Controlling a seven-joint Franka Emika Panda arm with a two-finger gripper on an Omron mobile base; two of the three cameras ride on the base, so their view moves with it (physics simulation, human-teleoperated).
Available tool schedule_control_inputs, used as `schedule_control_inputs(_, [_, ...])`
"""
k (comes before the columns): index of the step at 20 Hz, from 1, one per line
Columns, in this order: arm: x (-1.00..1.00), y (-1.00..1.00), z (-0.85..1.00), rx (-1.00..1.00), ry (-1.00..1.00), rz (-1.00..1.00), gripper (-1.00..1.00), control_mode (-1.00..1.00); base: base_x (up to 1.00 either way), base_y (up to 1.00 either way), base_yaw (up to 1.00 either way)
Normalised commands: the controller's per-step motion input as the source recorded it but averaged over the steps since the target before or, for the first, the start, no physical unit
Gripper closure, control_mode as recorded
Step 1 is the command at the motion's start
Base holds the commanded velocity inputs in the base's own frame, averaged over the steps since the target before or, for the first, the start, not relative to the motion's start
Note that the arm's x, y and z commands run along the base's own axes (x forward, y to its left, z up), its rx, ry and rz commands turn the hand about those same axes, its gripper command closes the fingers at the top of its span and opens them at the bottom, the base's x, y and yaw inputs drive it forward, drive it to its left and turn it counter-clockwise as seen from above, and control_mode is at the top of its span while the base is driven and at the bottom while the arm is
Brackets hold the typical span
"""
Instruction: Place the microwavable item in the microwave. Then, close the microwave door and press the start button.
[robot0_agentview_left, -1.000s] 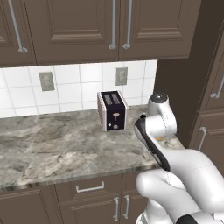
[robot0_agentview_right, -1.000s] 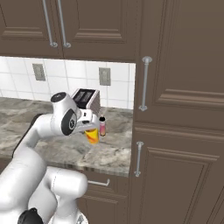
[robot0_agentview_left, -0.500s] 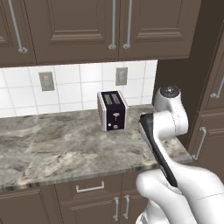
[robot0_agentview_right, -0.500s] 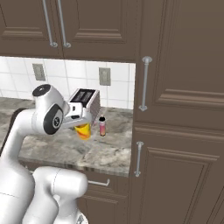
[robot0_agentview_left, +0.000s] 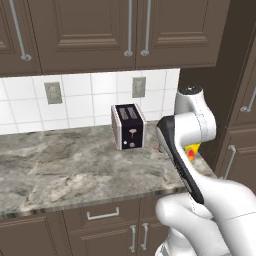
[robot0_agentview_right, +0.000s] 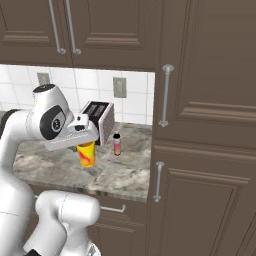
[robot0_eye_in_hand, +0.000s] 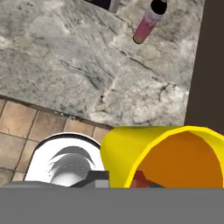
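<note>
Cup (robot0_agentview_right: 87, 154) is in my claw (robot0_agentview_right: 86, 141), pinched by its rim: in the hand view its yellow wall and orange inside (robot0_eye_in_hand: 175, 157) sit right against the camera, so my jaws are closed narrow on it. From the right it hangs upright below my hand, mouth up, lifted clear of the bench (robot0_agentview_right: 120, 175) and out over its front part. From the left, a sliver of yellow (robot0_agentview_left: 192, 150) peeks past my forearm.

Outward from the cup: the pink bottle (robot0_agentview_right: 117, 144) stands just beside it toward the wall, and the toaster (robot0_agentview_right: 99, 121) is behind that, both apart from the cup. In the hand view the bottle (robot0_eye_in_hand: 148, 22) lies well up the bench from the cup, with tiled floor (robot0_eye_in_hand: 26, 127) below the bench edge.

What matters next is which way the microwave lies, and I cannot tell that from here. The tall cabinets (robot0_agentview_right: 210, 125) are to my right. I judge the cup must stay upright while I swing or the base turns to find it
</note>
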Motion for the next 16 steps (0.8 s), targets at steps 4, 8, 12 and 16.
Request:
schedule_control_inputs(4, [-0.04, 0.19, -0.33, -0.02, 0.20, 0.05, 1.00, -1.00, 0.00, 0.00, 0.00])
schedule_control_inputs(8, [0.00, 0.08, -0.25, -0.01, 0.11, 0.01, 1.00, -1.00, 0.00, 0.00, 0.00])
schedule_control_inputs(12, [-0.13, 0.06, -0.11, -0.02, 0.01, 0.00, 1.00, 1.00, -0.45, 0.05, 0.00])
schedule_control_inputs(16, [0.00, 0.00, 0.00, 0.00, 0.00, 0.00, 1.00, 1.00, -1.00, 0.02, -0.06])
